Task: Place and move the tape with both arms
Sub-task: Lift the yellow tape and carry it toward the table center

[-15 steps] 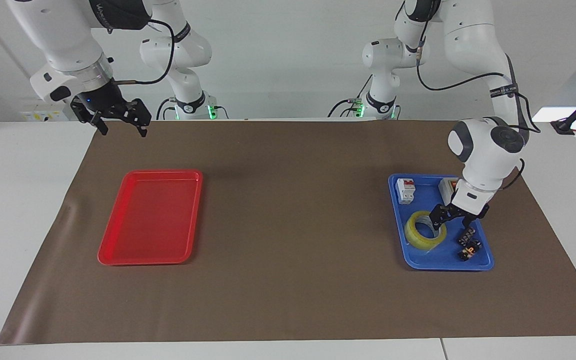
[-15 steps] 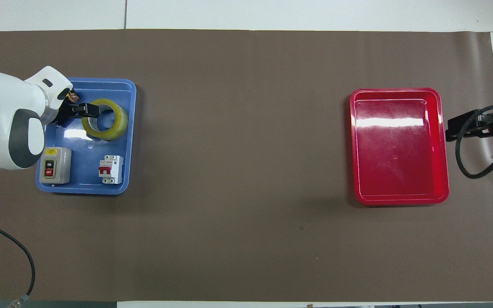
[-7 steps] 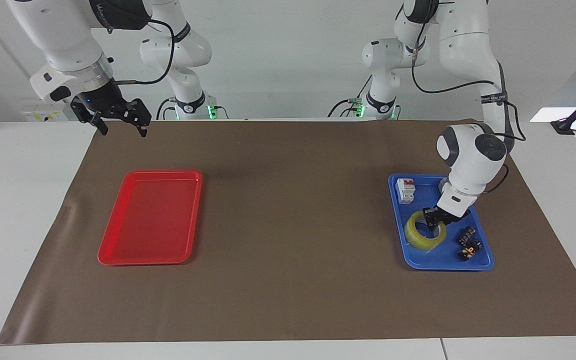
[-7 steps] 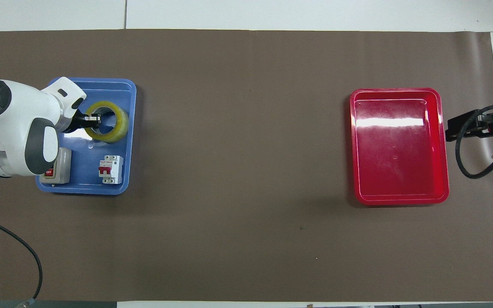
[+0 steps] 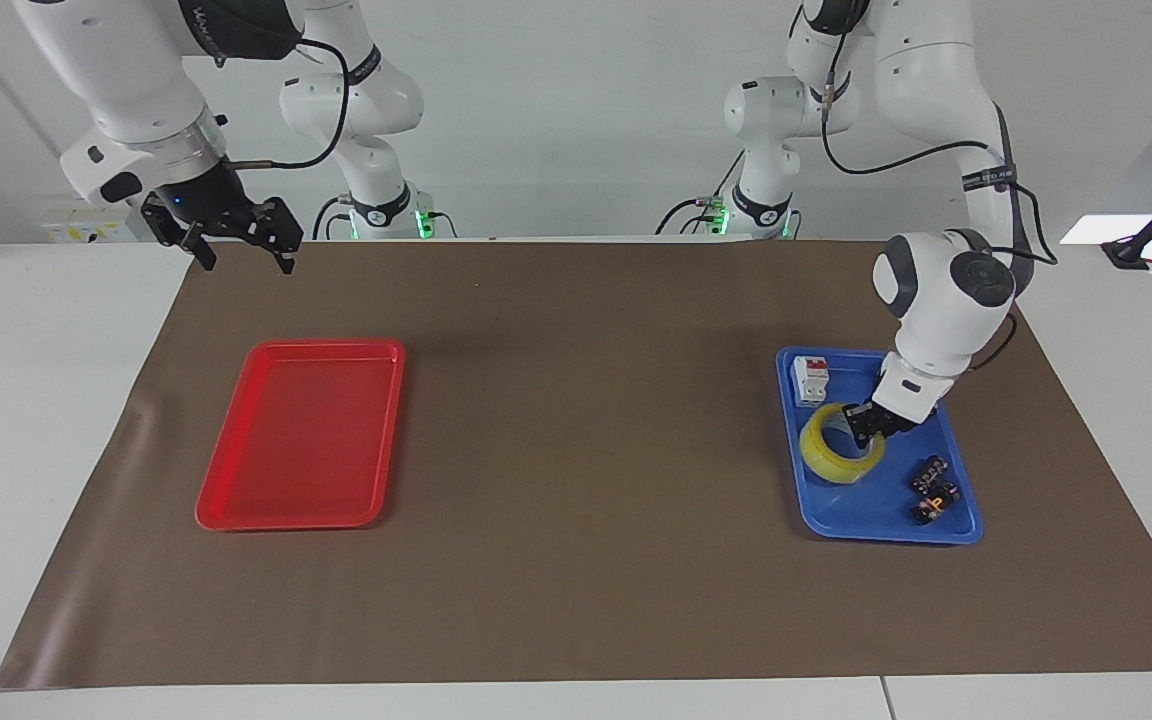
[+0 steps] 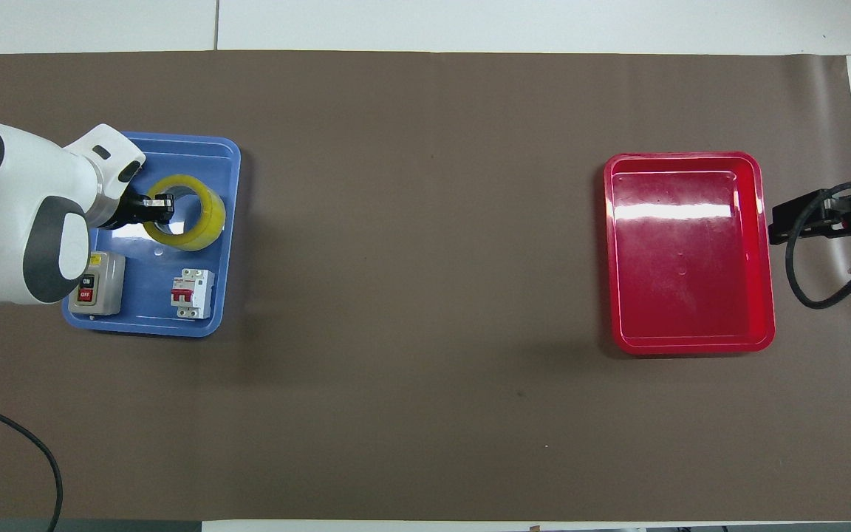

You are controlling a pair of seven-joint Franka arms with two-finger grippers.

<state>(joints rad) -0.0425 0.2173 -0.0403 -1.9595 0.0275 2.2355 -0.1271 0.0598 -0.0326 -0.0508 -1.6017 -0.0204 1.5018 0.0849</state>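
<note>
The yellow tape roll [image 5: 829,458] is in the blue tray [image 5: 876,518] at the left arm's end of the table. My left gripper [image 5: 866,425] is shut on the roll's wall, with one finger inside the core. The roll is tilted and slightly raised over the tray floor. In the overhead view the tape [image 6: 202,222] sits at the tip of the left gripper [image 6: 162,208]. My right gripper [image 5: 247,266] is open and empty. It waits in the air over the mat's edge at the right arm's end, and shows in the overhead view [image 6: 776,225] too.
The blue tray [image 6: 148,323] also holds a grey switch box [image 6: 97,284], a white breaker [image 5: 812,381] and small black parts [image 5: 934,490]. A red tray [image 5: 301,435] lies empty toward the right arm's end, also seen from overhead [image 6: 691,251].
My left gripper came down over the tape, shut on its wall and raised it a little. The roll moved nearer to the robots and the blue tray shifted slightly. The right arm stayed still.
</note>
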